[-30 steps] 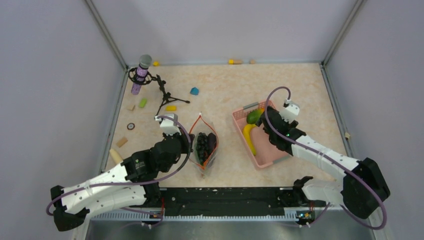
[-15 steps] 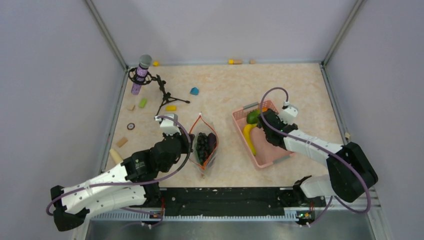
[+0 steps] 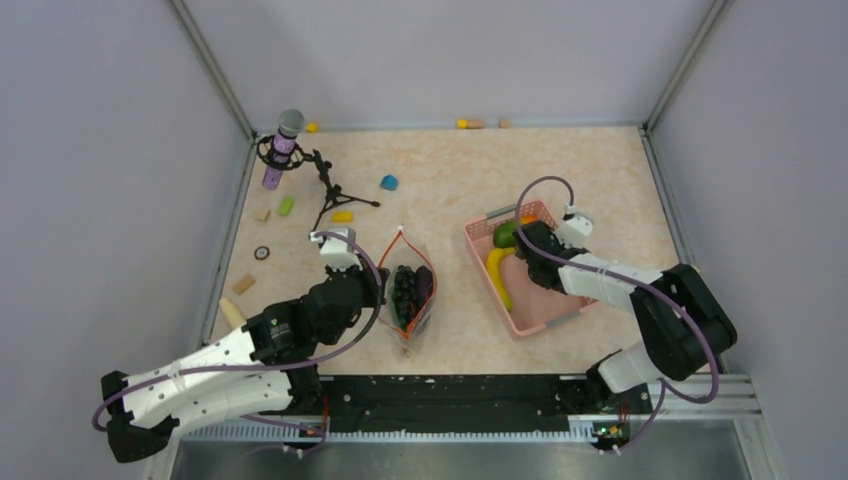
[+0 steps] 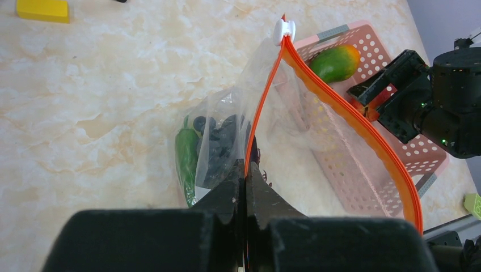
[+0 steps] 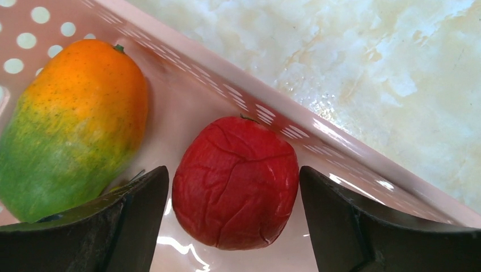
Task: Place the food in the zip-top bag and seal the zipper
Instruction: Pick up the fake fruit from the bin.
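Note:
The clear zip-top bag lies between the arms with its mouth open. It holds dark grapes and a green piece. My left gripper is shut on the near side of the orange-red zipper, and the white slider is at the far end. My right gripper is open inside the pink basket. Its fingers stand on either side of the red tomato, close to it but apart. A green-orange mango lies to the left of the tomato. A yellow banana lies in the basket.
A microphone on a black tripod stands at the back left. Small blocks lie around it: blue, yellow and green. The basket wall runs just behind the tomato.
My right gripper has moved down in the basket, toward the mango and tomato. The left arm and the bag have not moved.

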You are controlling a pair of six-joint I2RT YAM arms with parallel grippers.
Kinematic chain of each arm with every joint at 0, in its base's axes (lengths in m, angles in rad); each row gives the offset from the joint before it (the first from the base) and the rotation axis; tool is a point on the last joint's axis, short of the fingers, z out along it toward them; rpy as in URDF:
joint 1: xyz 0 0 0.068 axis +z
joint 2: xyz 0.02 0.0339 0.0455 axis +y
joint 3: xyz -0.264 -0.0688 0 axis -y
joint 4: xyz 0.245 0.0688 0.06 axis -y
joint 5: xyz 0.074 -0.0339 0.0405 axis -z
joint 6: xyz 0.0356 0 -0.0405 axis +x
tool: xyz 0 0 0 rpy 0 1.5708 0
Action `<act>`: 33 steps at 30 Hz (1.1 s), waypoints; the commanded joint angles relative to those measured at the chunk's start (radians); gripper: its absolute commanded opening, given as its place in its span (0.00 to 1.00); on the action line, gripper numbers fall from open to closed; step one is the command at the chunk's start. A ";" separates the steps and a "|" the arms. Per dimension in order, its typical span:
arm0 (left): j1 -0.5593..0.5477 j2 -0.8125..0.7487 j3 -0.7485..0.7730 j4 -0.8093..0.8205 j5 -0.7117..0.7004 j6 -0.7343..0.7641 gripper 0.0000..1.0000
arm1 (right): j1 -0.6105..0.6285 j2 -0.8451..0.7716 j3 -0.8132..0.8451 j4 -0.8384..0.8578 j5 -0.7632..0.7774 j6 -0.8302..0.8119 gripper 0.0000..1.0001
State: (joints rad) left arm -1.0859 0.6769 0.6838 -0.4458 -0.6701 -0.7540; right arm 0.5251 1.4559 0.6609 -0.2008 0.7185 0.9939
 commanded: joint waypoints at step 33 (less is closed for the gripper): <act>0.004 -0.002 -0.005 0.041 0.011 0.007 0.00 | -0.017 -0.721 -0.130 0.326 -0.787 -0.337 0.00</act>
State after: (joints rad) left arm -1.0859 0.6769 0.6838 -0.4454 -0.6643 -0.7536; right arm 0.5144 0.7700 0.4541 0.0456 0.1635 0.7036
